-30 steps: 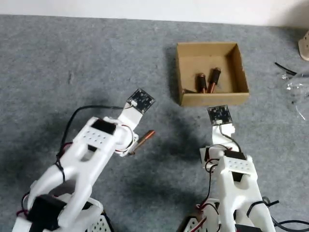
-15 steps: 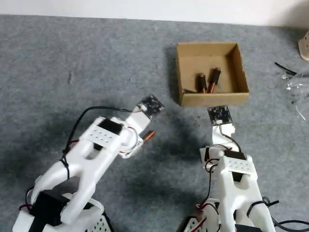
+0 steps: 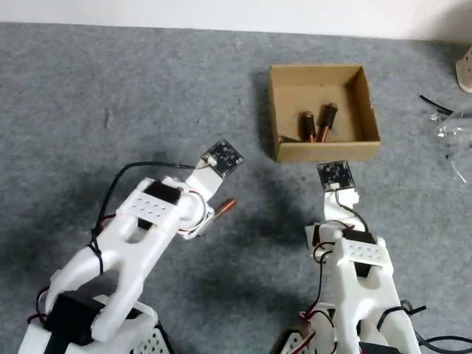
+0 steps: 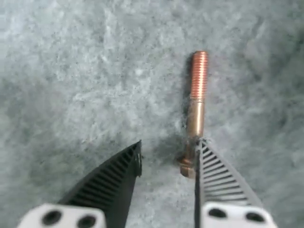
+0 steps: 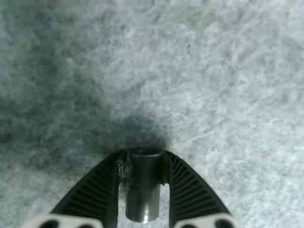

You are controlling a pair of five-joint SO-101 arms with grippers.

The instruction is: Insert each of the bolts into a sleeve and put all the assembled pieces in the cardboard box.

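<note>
- The left arm [image 3: 147,221] comes in from the lower left of the high view and leans toward the middle of the frame.
- A copper bolt [image 3: 223,208] lies flat on the grey carpet [image 3: 110,88], just beside the front end of that arm, a bit left of the middle of the high view.
- In the left wrist view the left gripper [image 4: 168,145] is low over the carpet with its two black fingers [image 4: 118,175] spread apart. It holds nothing.
- The bolt's head sits between those fingers, tight against one of them. Its long threaded end sticks out past the tips and lies on the carpet.
- The right arm [image 3: 358,265] stands at the lower right of the high view and points up the frame toward the box.
- In the right wrist view the right gripper [image 5: 141,154] is squeezed onto a dark sleeve [image 5: 142,190]. The sleeve runs the same way as the fingers, one on each side of it, and it hangs over the carpet with a dark shadow under it.
- The cardboard box [image 3: 324,151] sits open at the upper right of the middle of the high view, near the tip of the right arm but not touching it.
- Two assembled pieces [image 3: 317,124], copper coloured, lie side by side inside the box, near its front wall.
- Some thin cables [image 3: 442,110] lie on the carpet at the right edge of the high view, well apart from the box.
</note>
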